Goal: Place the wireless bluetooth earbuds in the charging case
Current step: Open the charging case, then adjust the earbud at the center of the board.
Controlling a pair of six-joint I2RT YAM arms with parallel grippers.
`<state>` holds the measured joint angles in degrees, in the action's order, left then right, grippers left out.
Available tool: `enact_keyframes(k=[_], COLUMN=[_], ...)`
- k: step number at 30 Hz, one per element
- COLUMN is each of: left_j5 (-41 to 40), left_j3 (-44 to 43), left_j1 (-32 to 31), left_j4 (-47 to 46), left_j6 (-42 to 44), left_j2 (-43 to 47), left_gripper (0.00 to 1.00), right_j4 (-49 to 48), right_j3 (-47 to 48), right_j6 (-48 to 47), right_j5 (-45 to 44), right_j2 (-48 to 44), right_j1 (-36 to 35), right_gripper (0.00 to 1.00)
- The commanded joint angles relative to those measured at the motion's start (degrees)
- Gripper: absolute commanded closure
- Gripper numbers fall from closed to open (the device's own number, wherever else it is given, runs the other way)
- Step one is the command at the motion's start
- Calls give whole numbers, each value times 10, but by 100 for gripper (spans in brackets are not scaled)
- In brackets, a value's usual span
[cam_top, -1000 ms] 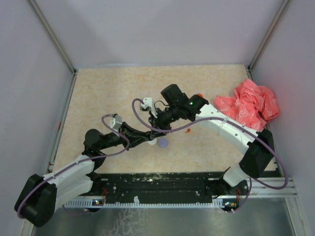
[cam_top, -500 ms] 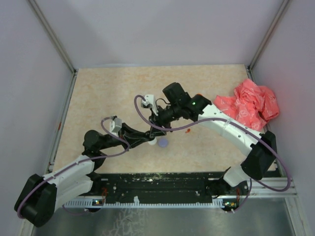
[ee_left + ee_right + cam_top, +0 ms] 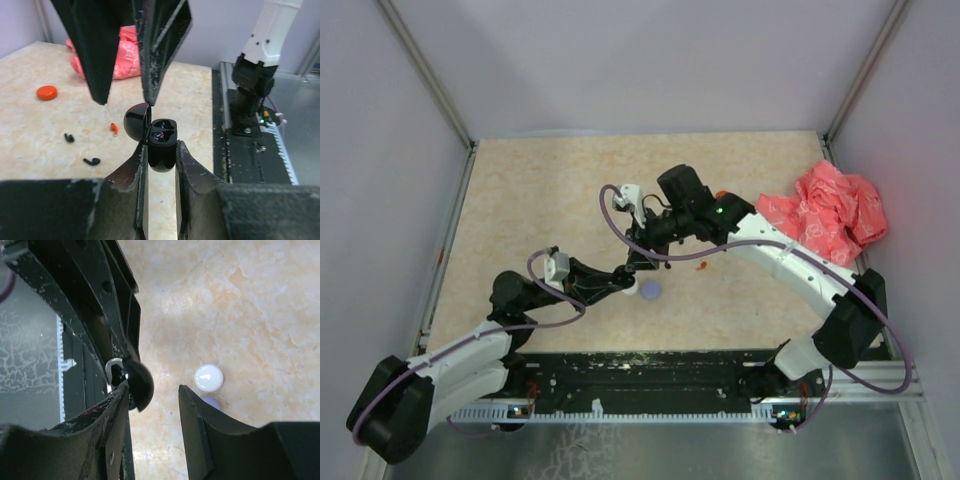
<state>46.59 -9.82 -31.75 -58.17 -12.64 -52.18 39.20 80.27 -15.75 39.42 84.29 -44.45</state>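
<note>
My left gripper [image 3: 161, 146] is shut on a black charging case [image 3: 162, 150] and holds it above the table, its lid [image 3: 136, 122] swung open. My right gripper [image 3: 125, 102] hangs just above the case, jaws open and empty. In the right wrist view the lid [image 3: 137, 382] lies against my right gripper's [image 3: 154, 390] left finger. Two black earbuds [image 3: 68, 137] [image 3: 91, 161] and a red one [image 3: 114, 129] lie on the table beyond the case. In the top view the two grippers meet at mid-table, left [image 3: 628, 278] and right [image 3: 638, 252].
A pink-red plastic bag [image 3: 830, 212] lies at the right edge. An orange-red disc [image 3: 46, 92], a white disc [image 3: 208, 378] and a lilac disc [image 3: 651, 290] lie on the table near the grippers. The black rail [image 3: 650, 375] runs along the near edge.
The left arm has turned a little at the wrist with the case. The right wrist has shifted slightly to the right and stays over the case.
</note>
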Motion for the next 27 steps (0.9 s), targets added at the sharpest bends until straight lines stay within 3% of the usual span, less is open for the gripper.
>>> enact_keyframes(k=[1,6,11,17,21,27], left_j5=[-75,-167,-202,-219,-226,-234], left_j3=[17,34,48,66,72,70], left_j1=[-2,-2,-2,-2,-2,-2], left_j4=[6,9,5,-18,-16,3], left_j6=[39,38,52,57,78,91], left_j2=[9,3,-3,-9,-13,-14], left_gripper=[100,100,100,99,98,98], right_j4=[-58,-101,-117,-148,-207,-263], right_j3=[-26,-72,-123,-186,-229,-250], right_j6=[28,78,130,186,217,252], right_j5=[-36,-151,-300,-415,-466,-449], right_j2=[-41,-80,-107,-100,-72,-20], right_j1=[7,11,16,29,31,31], right_gripper=[55,51,49,48,49,54])
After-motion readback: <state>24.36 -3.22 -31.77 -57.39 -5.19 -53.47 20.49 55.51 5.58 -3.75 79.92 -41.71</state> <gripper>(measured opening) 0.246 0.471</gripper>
